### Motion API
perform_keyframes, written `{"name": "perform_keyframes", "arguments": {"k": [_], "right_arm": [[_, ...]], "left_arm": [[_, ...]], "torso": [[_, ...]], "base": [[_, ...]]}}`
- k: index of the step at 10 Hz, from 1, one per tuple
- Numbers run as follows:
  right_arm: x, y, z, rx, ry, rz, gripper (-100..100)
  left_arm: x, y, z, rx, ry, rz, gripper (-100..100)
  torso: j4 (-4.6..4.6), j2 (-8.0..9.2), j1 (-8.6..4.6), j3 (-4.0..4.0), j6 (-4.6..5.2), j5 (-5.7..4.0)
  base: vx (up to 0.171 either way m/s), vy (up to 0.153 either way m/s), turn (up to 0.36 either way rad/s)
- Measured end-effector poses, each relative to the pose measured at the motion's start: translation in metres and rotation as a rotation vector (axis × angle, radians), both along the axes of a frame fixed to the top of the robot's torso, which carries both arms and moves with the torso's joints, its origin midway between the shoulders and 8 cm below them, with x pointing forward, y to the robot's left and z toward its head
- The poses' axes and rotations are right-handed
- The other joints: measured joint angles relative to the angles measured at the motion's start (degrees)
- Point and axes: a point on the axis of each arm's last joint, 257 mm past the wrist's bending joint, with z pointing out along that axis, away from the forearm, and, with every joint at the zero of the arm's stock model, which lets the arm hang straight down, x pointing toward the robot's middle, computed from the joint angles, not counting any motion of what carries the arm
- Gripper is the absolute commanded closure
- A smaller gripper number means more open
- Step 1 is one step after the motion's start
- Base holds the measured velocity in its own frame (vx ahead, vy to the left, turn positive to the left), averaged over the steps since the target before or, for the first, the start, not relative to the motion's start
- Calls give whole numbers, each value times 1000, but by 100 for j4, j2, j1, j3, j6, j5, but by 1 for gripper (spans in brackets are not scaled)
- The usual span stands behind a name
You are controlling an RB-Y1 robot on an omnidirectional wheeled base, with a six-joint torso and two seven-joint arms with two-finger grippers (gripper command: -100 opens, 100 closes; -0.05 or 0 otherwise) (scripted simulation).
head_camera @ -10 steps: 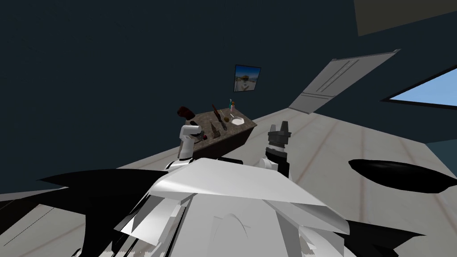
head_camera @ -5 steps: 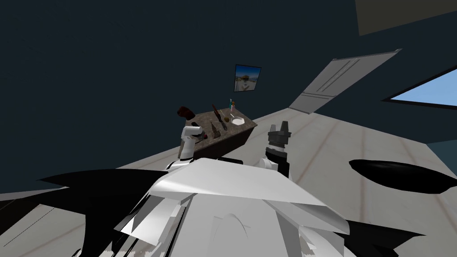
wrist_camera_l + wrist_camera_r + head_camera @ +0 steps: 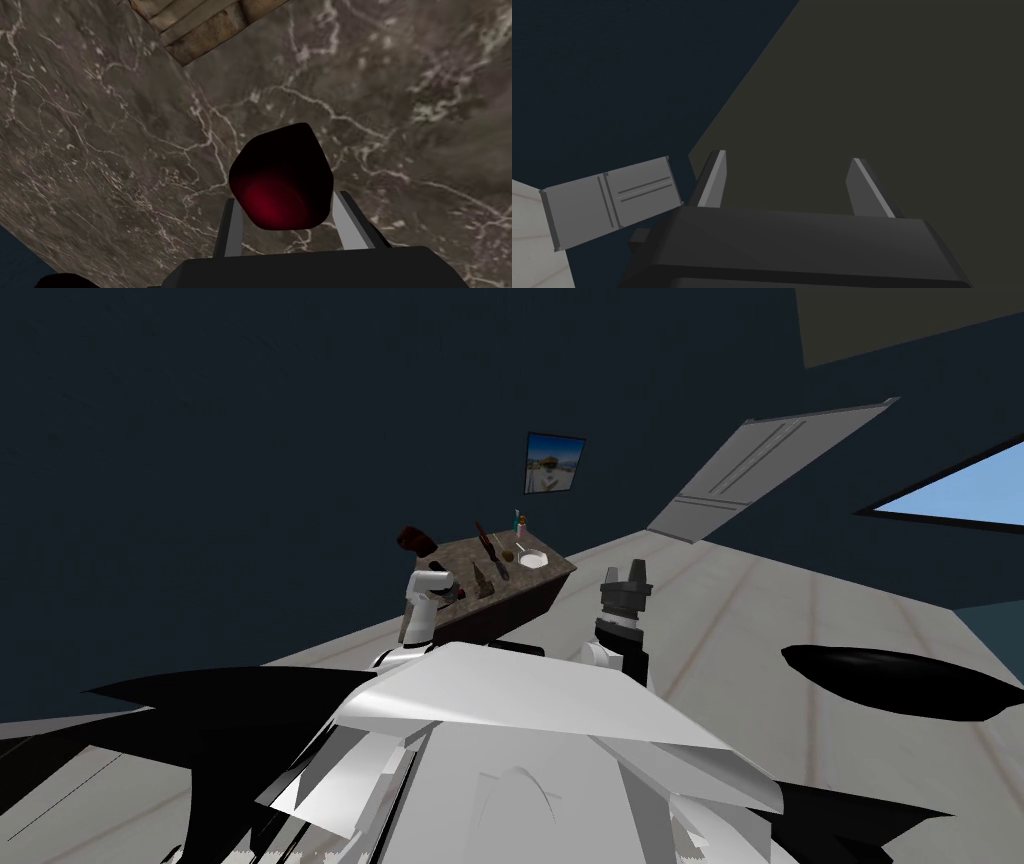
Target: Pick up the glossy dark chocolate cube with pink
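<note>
The glossy dark cube (image 3: 280,177), with a deep pink-red sheen on its near face, sits between the fingers of my left gripper (image 3: 287,196). The two grey fingers (image 3: 233,227) press its sides, closer together than the right hand's. It is just above or on the brown veined table top (image 3: 125,150); I cannot tell which. In the head view my left gripper (image 3: 448,588) points down over the near left part of the table (image 3: 545,583). My right gripper (image 3: 625,573) is held up beside the table, its fingers wide apart and empty (image 3: 787,160).
A brown block-like object (image 3: 200,25) lies on the table just beyond the cube. Farther along the top are dark bottles (image 3: 488,550), a white plate (image 3: 532,558) and a small pink bottle (image 3: 520,526). A dark red-brown object (image 3: 413,538) stands at the table's left end.
My left hand edged slightly toward the table's middle between one second and half a second ago, and has stayed still since. The right arm has not moved.
</note>
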Motion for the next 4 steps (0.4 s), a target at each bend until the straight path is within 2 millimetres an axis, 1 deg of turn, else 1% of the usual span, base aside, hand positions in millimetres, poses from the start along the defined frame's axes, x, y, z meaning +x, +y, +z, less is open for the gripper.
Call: {"name": "perform_keyframes", "arguments": {"k": [3, 4], "right_arm": [[0, 0, 0, 0, 0, 0, 0], [0, 0, 0, 0, 0, 0, 0]], "left_arm": [[-4, 1, 14, 2, -3, -1, 100], [-5, 1, 14, 2, -1, -1, 0]], "torso": [[3, 6, -7, 4, -2, -3], [2, 4, -4, 3, -2, 0]], "base": [[-3, -10, 1], [0, 0, 0]]}}
